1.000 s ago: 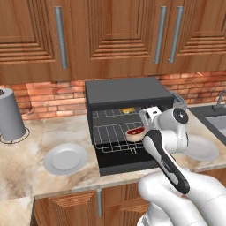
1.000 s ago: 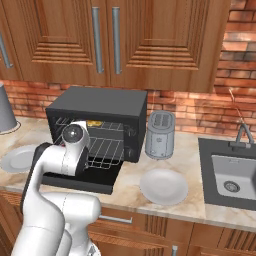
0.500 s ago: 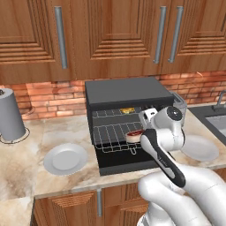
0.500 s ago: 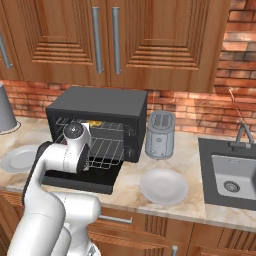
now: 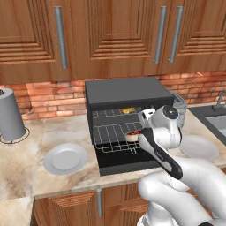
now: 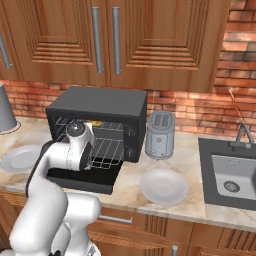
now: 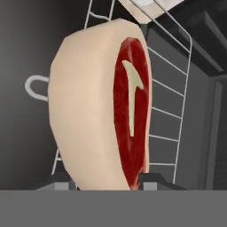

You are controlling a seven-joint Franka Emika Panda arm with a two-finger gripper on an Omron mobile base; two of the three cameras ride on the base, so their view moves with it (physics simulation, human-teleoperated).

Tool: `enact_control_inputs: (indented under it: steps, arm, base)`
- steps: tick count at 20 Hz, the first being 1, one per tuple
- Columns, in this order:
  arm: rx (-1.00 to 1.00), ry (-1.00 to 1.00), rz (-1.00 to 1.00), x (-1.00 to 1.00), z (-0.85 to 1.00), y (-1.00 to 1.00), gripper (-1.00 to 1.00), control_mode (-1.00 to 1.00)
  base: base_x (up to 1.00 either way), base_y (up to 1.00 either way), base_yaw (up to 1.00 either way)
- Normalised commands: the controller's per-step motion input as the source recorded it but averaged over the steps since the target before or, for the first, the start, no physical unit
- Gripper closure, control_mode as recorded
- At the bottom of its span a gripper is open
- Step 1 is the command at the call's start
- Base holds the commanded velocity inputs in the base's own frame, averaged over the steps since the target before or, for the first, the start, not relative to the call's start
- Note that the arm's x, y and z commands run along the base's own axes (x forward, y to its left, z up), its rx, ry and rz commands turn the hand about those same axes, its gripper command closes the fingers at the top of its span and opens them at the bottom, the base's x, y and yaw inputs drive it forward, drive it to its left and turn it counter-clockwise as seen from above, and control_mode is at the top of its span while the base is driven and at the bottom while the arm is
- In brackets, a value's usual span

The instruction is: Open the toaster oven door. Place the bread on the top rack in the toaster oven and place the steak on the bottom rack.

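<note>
The toaster oven point(image 5: 127, 92) stands on the counter with its door point(image 5: 115, 166) folded down flat in front. The bread point(image 5: 128, 110) lies at the back of the top rack point(image 5: 106, 114). The bottom rack point(image 5: 114, 136) is pulled part way out over the door. My gripper point(image 7: 108, 184) is shut on the steak point(image 7: 106, 115), a red slab with a pale fat rim, held on edge just above the bottom rack's point(image 7: 170, 111) right front part. From the left base, the steak point(image 5: 132, 135) shows beside my hand. My arm hides the oven's point(image 6: 102, 105) lower opening in the right base view.
A white plate point(image 5: 66, 158) lies left of the oven and another point(image 6: 163, 186) to its right. A silver toaster point(image 6: 160, 134) stands beside the oven, a sink point(image 6: 234, 172) further right. A grey canister point(image 5: 10, 114) is at the far left.
My hand with the steak has moved slightly forward. Nothing else has moved.
</note>
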Motion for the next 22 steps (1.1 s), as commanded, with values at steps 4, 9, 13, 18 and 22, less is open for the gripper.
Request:
enact_control_inputs:
  steps: [4,9,13,18,22]
  arm:
    - [0.00,-0.03,-0.01,0.19,-0.93,0.04,1.00,-1.00]
    - [0.01,-0.07,0.00,0.01,-0.66,0.00,1.00,-1.00]
    - [0.00,-0.07,0.00,0.00,-0.66,0.00,1.00,-1.00]
    - [0.01,-0.07,0.00,0.00,-0.40,0.01,-1.00,-1.00]
    - [0.04,-0.07,0.00,-0.10,0.07,0.00,-1.00,-1.00]
  base:
    - [0.00,0.00,0.00]
    - [0.00,0.00,0.00]
    - [0.00,0.00,0.00]
    - [0.00,0.00,0.00]
    - [0.00,0.00,0.00]
